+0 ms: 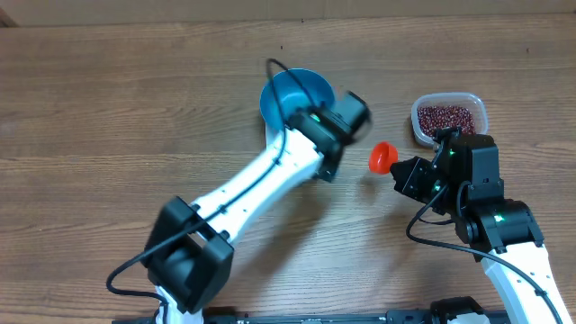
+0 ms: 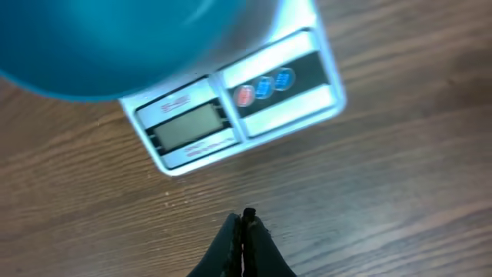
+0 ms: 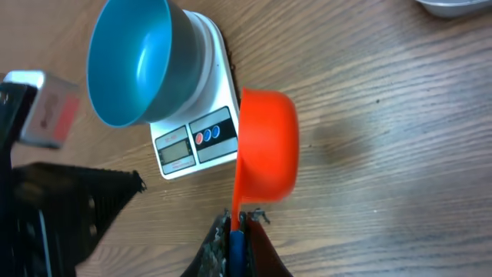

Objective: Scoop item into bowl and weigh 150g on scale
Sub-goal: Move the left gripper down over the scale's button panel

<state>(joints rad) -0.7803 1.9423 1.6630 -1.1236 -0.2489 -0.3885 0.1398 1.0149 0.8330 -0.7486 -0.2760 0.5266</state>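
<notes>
empty blue bowl (image 3: pixel 131 65) upright on small white scale (image 3: pixel 215 100); red-brown beans (image 1: pixel 445 117) well apart

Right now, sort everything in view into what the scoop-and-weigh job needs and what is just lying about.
Job: beans in the clear tub; blue bowl on the white scale; orange scoop, held in the right pincer.
Lying about: no loose extras show; just the wooden table and the left pincer, shut, holding nothing.
</notes>
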